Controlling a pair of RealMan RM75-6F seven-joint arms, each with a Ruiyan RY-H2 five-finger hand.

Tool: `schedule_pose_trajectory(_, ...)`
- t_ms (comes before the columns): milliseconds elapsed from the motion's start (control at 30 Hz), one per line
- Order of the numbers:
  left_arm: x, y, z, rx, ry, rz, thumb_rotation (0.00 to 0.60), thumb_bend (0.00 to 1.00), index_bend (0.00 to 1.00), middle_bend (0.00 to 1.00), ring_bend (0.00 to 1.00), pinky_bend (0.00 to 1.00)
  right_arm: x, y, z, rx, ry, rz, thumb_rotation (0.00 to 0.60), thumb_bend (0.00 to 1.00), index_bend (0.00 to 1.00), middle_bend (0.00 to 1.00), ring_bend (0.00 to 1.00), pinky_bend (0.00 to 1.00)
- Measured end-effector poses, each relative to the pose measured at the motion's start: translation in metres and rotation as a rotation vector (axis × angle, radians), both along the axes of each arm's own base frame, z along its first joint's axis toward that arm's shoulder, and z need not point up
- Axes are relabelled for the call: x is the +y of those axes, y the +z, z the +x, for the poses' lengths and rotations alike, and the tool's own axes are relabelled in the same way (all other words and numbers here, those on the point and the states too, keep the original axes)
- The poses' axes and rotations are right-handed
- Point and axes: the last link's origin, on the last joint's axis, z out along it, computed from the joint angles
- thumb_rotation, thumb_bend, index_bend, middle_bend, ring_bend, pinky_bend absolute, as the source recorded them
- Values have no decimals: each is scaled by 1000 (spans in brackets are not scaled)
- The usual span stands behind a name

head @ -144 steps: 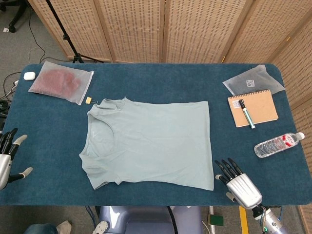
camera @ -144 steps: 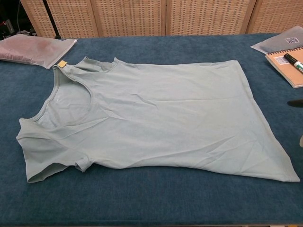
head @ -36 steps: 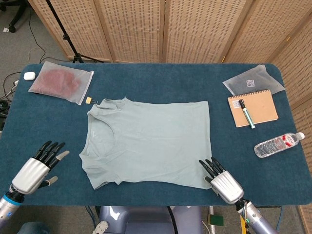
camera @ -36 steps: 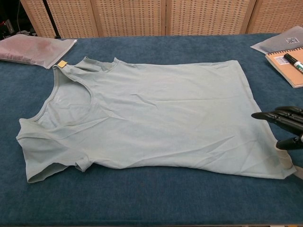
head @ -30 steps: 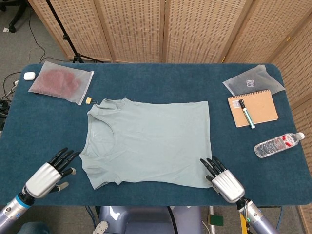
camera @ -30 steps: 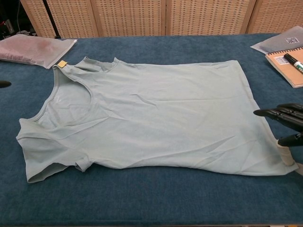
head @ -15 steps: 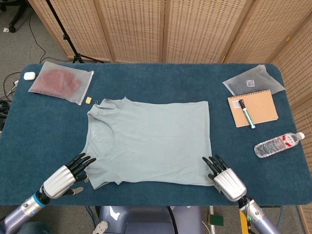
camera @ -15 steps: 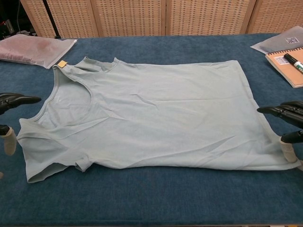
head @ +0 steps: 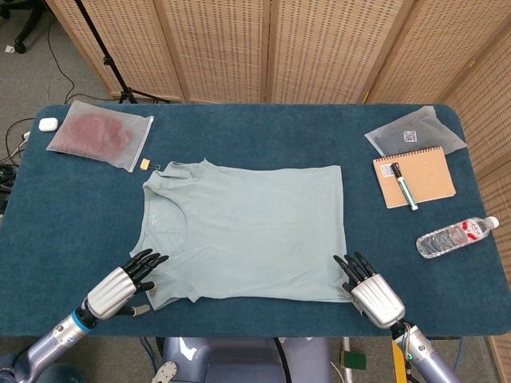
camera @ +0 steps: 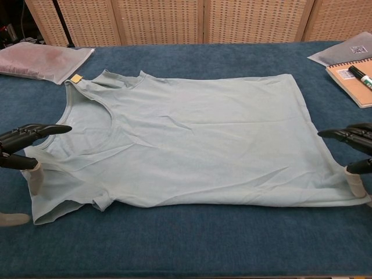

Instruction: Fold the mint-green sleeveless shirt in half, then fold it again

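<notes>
Mint-green sleeveless shirt lies flat and unfolded on the blue tabletop, neck end toward my left, hem toward my right. No fold made yet, so I judge this as the very start: getting hold of the shirt's near edge for the first half-fold.

My left robot hand sits at the shirt's near shoulder corner, fingers apart and reaching over the fabric edge; in the chest view the fingers hover just above the armhole area with the thumb low beside the cloth. Nothing pinched that I can see. My right robot hand is at the shirt's near hem corner, fingers spread too, tips at the fabric edge. Chest view shows its thumb down at the corner, touching the cloth; reads as gripping.

Next move, my judgement: close my left hand on the near shoulder corner, keep my right hand's hold on the hem corner, lift together, carry the near edge across to the shirt's far edge, and lay it down even. Risk is the wrinkled near shoulder bunching or one corner slipping.

Beyond the shirt's hem: notebook with a marker, and a water bottle. Beyond the shirt's neck end: a plastic pouch.
</notes>
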Motion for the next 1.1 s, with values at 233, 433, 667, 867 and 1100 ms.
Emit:
schedule_pose_trajectory(233,1,-8,1,-13,20,-18,600,79,601,0,0,0,0,0,0,2,-3,-1,600,513,662,0,0,1)
schedule_pose_trajectory(433,2,-13,1,-14,28,-24,600,176,602,0,0,0,0,0,0,3,-2,-2,600,514,662,0,0,1)
schedule_pose_trajectory(667,4,-17,2,-16,32,-29,600,359,601,0,0,0,0,1,0,1,-2,-4,600,517,662,0,0,1)
schedule_pose_trajectory(867,5,-17,1,-16,36,-32,600,391,616,0,0,0,0,2,0,0,-1,-4,600,516,662,0,0,1)
schedule_pose_trajectory(1100,5,-17,1,-23,40,-34,600,458,673,0,0,0,0,1,0,0,0,-3,600,516,662,0,0,1)
